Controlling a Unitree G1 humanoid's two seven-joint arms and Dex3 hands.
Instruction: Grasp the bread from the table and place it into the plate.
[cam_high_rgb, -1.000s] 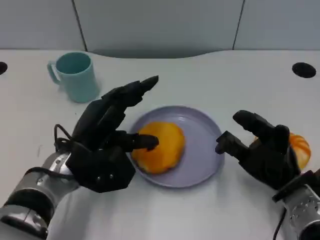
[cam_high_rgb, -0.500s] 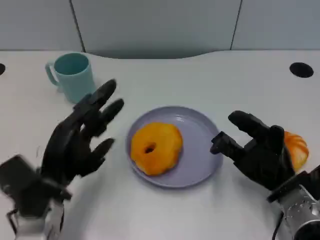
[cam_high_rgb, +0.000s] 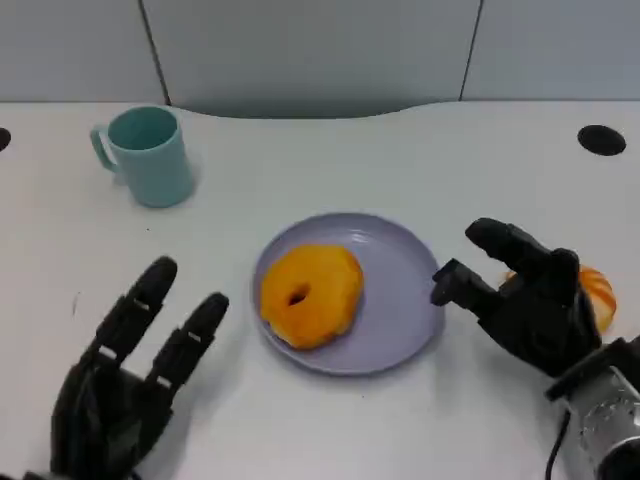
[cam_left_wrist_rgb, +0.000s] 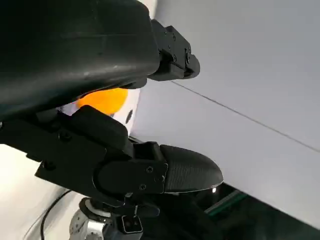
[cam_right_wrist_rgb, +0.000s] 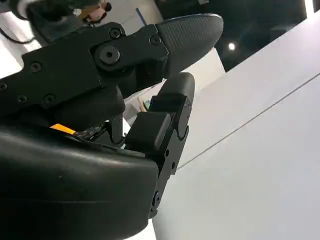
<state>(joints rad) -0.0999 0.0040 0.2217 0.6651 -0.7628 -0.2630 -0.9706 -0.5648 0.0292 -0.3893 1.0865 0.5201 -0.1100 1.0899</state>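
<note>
A round orange-yellow bread (cam_high_rgb: 310, 295) with a small hole in its middle lies flat in the round light purple plate (cam_high_rgb: 400, 300). It sits on the left part of the plate, and its edge reaches the plate's left rim. The plate rests flat on the white table. A bit of the bread's orange colour (cam_left_wrist_rgb: 102, 99) peeks out behind the black fingers in the left wrist view.

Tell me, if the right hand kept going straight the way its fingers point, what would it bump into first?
Hard to say: in the image the right hand points up-left toward the plate's rim, with the bread lying farther along, but the hand's height above the table is unclear, and so is whether it would meet them or pass over them.
</note>
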